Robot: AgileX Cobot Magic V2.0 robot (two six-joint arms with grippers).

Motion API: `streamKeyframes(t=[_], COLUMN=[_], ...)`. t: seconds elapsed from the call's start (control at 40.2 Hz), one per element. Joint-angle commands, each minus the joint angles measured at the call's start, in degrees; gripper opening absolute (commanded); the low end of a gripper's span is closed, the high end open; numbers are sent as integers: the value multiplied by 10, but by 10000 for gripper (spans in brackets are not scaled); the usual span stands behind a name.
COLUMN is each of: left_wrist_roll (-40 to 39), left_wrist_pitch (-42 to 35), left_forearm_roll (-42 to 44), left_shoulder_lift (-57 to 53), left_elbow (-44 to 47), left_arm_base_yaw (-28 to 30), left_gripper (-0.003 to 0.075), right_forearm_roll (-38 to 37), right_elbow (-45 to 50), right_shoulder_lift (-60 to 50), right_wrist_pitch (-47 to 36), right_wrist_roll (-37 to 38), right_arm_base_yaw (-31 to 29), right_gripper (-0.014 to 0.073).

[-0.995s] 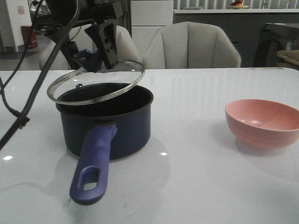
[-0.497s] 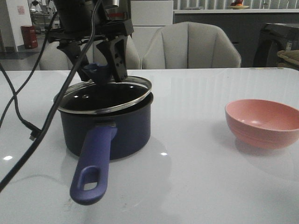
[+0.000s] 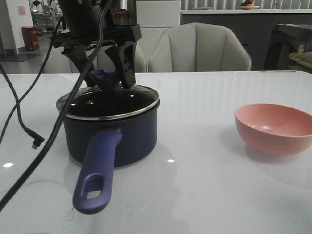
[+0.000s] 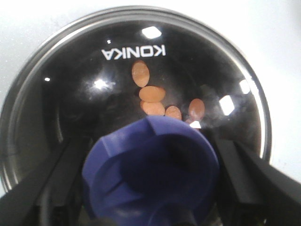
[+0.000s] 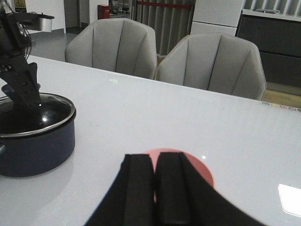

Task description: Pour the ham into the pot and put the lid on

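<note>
The navy pot (image 3: 122, 134) stands on the table at the left, its purple-blue handle (image 3: 97, 165) pointing toward the front. The glass lid (image 3: 109, 101) lies flat on the pot's rim. My left gripper (image 3: 105, 73) is over the pot, its fingers on either side of the lid's purple-blue knob (image 3: 104, 78) and closed on it. In the left wrist view the knob (image 4: 150, 165) fills the space between the fingers, and several ham slices (image 4: 152, 94) show through the glass on the pot's bottom. My right gripper (image 5: 154, 162) is shut and empty in front of the pink bowl; it does not show in the front view.
An empty pink bowl (image 3: 275, 127) sits at the right of the table; it also shows in the right wrist view (image 5: 200, 170). Black cables (image 3: 29, 131) hang over the table's left side. Grey chairs (image 3: 200, 46) stand behind the far edge.
My left gripper has lowered the tilted lid from above the pot's back-left side down onto the rim, where it now lies flat. The pot and the bowl have not moved.
</note>
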Motion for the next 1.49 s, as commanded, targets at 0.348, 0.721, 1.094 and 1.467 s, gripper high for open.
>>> streamKeyframes(t=[0.348,0.721,1.094,1.467], left_wrist_roll=[-1,-1,-1,-1], left_wrist_pitch=[-21,2,50,43], left_forearm_roll=[-3,-7,-5,36], left_shoulder_lift=[-27,-27,-46,-134], left_elbow=[-32,-51,-127,-83], left_arm_base_yaw=[-1,-1,-1,-1], left_gripper=[537,545,606,606], right_forearm_roll=[3,3,3,3], right_elbow=[-14,-14,-14,-14], right_shoulder_lift=[5,5,5,5], right_wrist_pitch=[-42,-42,-42,-42], right_wrist_roll=[-5,-5,-5,-5], right_arm_base_yaw=[1,1,1,1], right_gripper=[151,151,151,151])
